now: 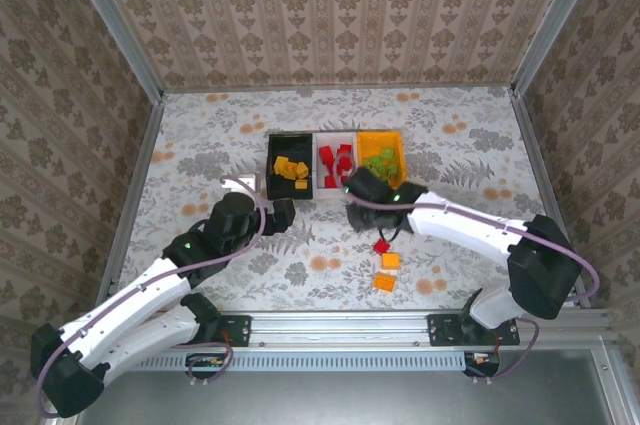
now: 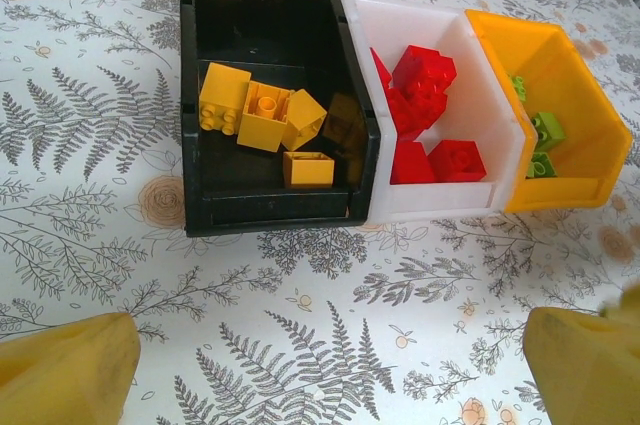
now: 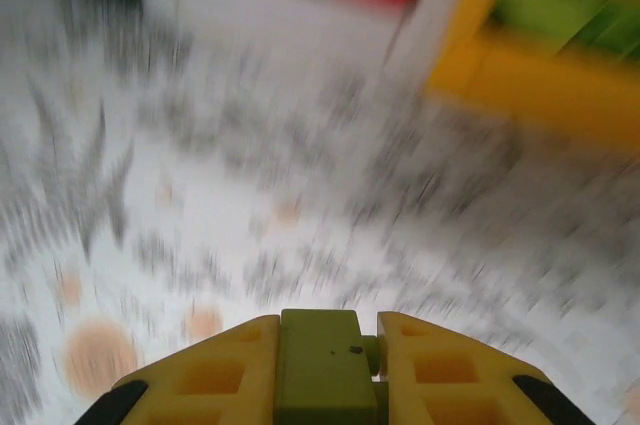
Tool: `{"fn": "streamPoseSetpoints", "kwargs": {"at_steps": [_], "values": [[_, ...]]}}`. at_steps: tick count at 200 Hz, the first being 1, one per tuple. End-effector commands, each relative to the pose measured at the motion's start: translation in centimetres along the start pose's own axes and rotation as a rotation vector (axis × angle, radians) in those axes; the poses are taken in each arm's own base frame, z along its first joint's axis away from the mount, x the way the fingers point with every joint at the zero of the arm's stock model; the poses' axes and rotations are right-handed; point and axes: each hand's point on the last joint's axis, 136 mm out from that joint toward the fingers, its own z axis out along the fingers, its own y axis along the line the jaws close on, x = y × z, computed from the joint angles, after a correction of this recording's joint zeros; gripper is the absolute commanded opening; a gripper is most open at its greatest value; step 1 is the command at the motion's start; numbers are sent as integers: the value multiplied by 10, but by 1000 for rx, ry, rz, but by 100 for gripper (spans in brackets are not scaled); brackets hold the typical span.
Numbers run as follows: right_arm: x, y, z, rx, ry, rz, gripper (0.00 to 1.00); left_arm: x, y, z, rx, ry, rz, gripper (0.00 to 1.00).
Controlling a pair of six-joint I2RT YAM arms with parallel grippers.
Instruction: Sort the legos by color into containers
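Detail is lost to blur at the right wrist, but a green lego is seen clamped in the right hand near the orange bin. The left hand is spread wide, fingers cut off by the frame.

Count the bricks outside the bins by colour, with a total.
Red brick, on table: 1
Orange bricks, on table: 2
Green brick, in right hand: 1
Total: 4
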Motion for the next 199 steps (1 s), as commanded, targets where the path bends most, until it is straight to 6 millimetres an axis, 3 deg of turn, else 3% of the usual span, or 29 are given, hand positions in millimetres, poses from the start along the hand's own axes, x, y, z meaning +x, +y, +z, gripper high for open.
{"fn": "streamPoseSetpoints", "kwargs": {"at_steps": [1,33,60,65,77,91,103,118,148,199], "values": [[-54,-29,-5,80,-125,94,20,5,-2,7,16,12,5,100],[-94,-68,25,195,-128,203,20,13,-9,14,52,28,19,100],[-113,-90,52,277,-112,245,23,21,-19,21,102,53,38,100],[-109,-95,57,299,-85,246,24,23,-21,22,108,64,43,100],[-114,-100,65,313,-77,258,30,28,-24,26,113,98,58,100],[-120,-100,69,304,-86,254,45,34,-28,31,132,131,79,100],[-123,-98,65,292,-98,251,61,37,-35,36,167,140,94,100],[-122,-96,54,274,-113,258,70,41,-43,42,197,159,123,100],[-110,-98,25,233,-160,308,75,58,-71,61,258,232,242,100],[-55,-108,-5,197,-155,347,76,103,-154,107,424,399,381,99]]}}
